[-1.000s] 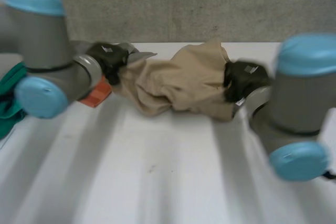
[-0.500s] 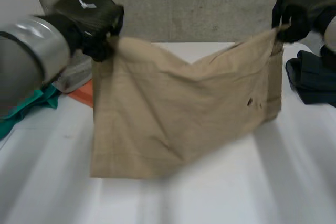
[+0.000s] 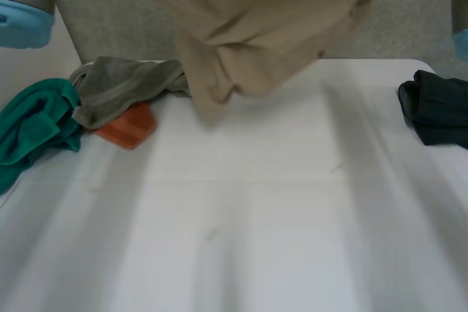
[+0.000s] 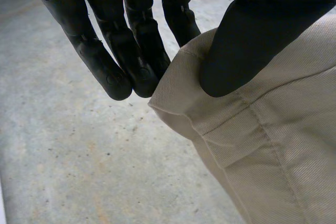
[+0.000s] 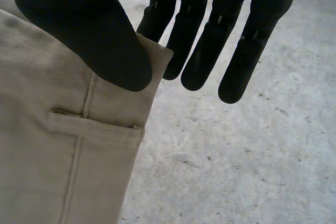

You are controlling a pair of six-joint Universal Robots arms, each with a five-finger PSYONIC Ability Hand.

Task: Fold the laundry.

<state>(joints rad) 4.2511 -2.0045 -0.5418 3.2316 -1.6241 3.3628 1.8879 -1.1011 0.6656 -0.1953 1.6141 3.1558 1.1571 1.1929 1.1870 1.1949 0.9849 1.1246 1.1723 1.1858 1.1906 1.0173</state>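
Observation:
The tan shorts [image 3: 256, 27] hang high over the far side of the white table [image 3: 256, 217], their bunched lower end [image 3: 212, 104] just above it. In the left wrist view my left hand [image 4: 252, 35] pinches a waistband corner [image 4: 210, 114] between its thumb and its fingers [image 4: 136, 61]. In the right wrist view my right hand [image 5: 89, 30] pinches the other waistband corner [image 5: 115, 103], beside a belt loop [image 5: 94, 121], with thumb against fingers [image 5: 210, 40]. My left arm's blue cap [image 3: 22, 12] sits at the top left of the head view.
A green cloth [image 3: 33, 126], a grey towel [image 3: 121, 85] and an orange cloth [image 3: 128, 128] lie in a heap at the table's left. A dark garment [image 3: 435, 107] lies at the right edge. Behind the table runs a grey wall.
Both hands picked the shorts up off the table, spread them between them, then raised them high; the hem has left the table and both hands have risen out of the head view.

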